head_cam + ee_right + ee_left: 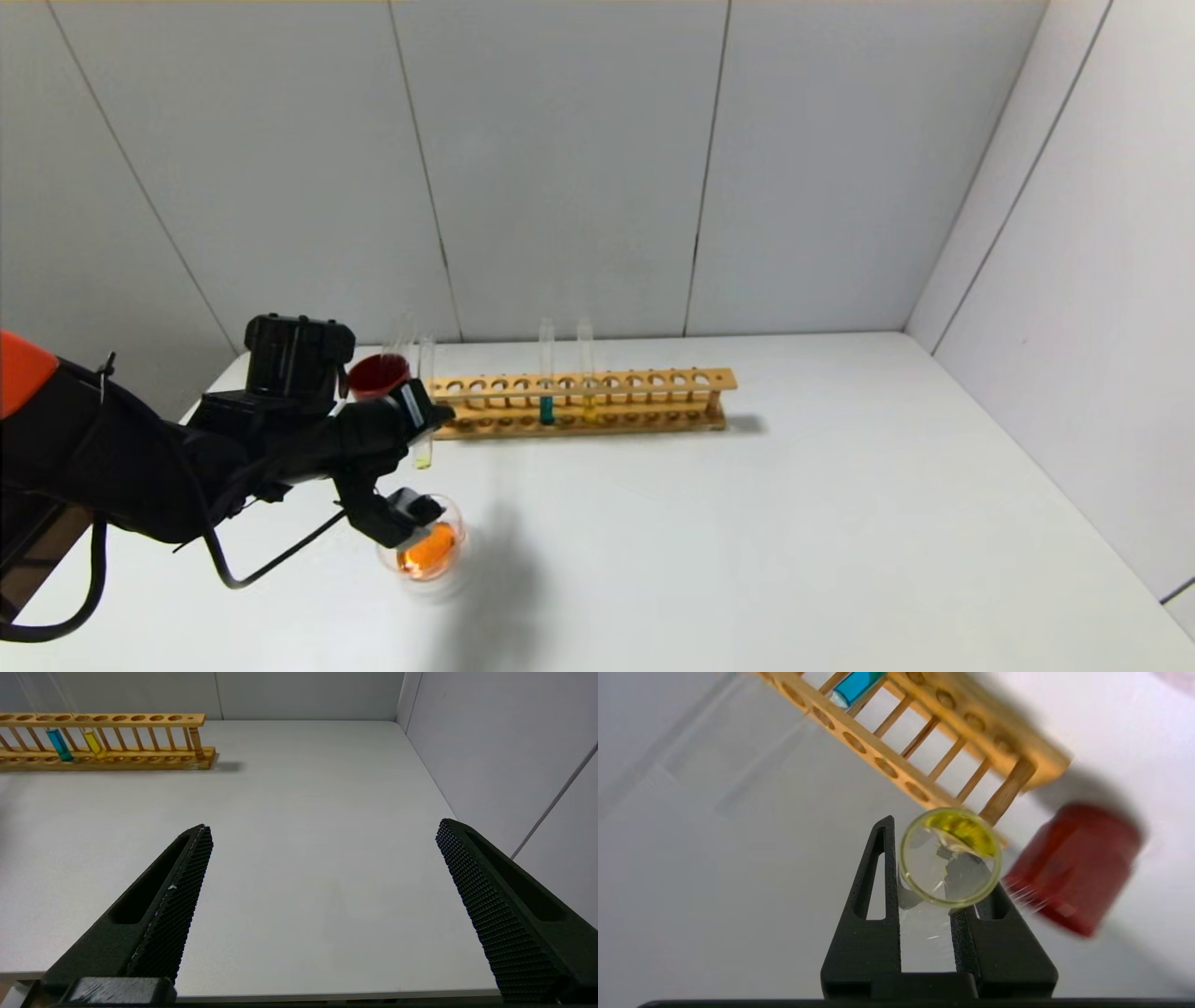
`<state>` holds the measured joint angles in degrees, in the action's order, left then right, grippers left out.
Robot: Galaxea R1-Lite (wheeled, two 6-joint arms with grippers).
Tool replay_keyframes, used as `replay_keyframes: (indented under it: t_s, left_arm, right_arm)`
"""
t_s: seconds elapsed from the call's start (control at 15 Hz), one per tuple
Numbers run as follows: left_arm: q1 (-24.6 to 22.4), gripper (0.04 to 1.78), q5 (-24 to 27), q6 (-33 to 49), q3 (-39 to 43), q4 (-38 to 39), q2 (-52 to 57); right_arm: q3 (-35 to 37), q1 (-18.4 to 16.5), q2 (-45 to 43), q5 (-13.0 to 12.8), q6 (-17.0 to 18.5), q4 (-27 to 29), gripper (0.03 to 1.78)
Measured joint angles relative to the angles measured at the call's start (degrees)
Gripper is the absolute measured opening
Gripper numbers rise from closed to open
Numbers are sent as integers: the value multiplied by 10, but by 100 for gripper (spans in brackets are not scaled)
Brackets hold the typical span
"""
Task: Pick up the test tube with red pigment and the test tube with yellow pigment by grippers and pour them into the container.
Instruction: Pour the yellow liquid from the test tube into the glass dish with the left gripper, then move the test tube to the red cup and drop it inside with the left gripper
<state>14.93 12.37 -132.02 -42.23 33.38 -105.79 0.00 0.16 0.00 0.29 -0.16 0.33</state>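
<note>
Left gripper (pixel 422 462): black claw clamped on the slim clear yellow-liquid test tube (pixel 425 401), upright, just beside the wooden rack's (pixel 597 403) left end.
Container (pixel 425 553): low clear glass dish holding orange liquid, below the gripper.
Right gripper (pixel 322 835): spread wide, holding nothing, over bare white table (pixel 299 858).
Dark red cup (pixel 378 375): behind the gripper.

High head view; close wrist views.

yellow tube (pixel 424 401) upright, gripped | container (pixel 425 551) holds orange liquid
</note>
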Motion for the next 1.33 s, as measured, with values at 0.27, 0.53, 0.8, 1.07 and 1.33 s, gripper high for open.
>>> replay_keyframes:
  t_s: [0.27,0.53,0.8,1.07,1.33]
  left_arm:
    - [22,34,-64,259,0,0,36]
    - [26,34,-166,515,12,-11,93]
    - [24,34,-175,758,6,-38,127]
    - [-5,34,-136,971,-122,-163,151]
    - [-100,34,37,1135,-206,-269,172]
  right_arm:
    - [0,0,0,0,0,0,175]
    - [0,-1,0,0,0,0,175]
    - [0,0,0,0,0,0,175]
    - [0,0,0,0,0,0,175]
    - [0,-1,0,0,0,0,175]
